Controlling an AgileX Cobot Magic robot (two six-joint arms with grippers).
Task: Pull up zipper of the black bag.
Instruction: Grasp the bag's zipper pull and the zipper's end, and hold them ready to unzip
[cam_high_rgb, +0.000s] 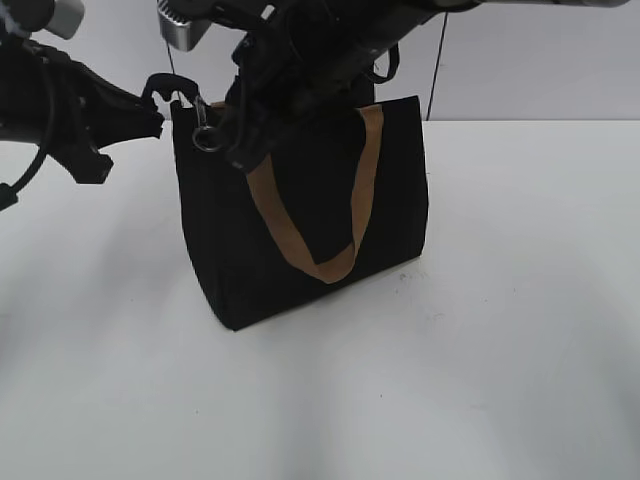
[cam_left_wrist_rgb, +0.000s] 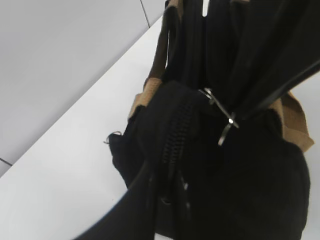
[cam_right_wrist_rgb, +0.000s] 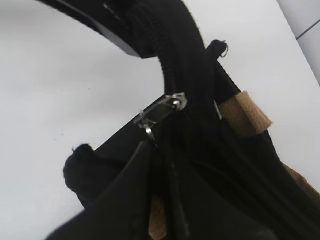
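The black bag (cam_high_rgb: 300, 240) stands upright on the white table, with a tan handle (cam_high_rgb: 300, 250) looped over its front. My left gripper (cam_high_rgb: 152, 115) is shut on the black tab (cam_high_rgb: 165, 88) at the bag's top left corner. In the left wrist view the zipper (cam_left_wrist_rgb: 176, 135) runs into those jaws (cam_left_wrist_rgb: 167, 200). The silvery ring pull (cam_high_rgb: 205, 137) hangs at the left end of the zipper, close to the tab. My right gripper (cam_high_rgb: 243, 152) reaches across from above. Its dark fingertips (cam_right_wrist_rgb: 150, 150) sit right at the ring pull (cam_right_wrist_rgb: 148, 131). Whether they grip it is not visible.
The white table (cam_high_rgb: 500, 330) spreads round the bag, and a grey wall stands behind it. A silver arm part (cam_high_rgb: 185, 30) hangs above the bag's left corner. The second tan handle (cam_right_wrist_rgb: 245, 115) lies at the bag's far side.
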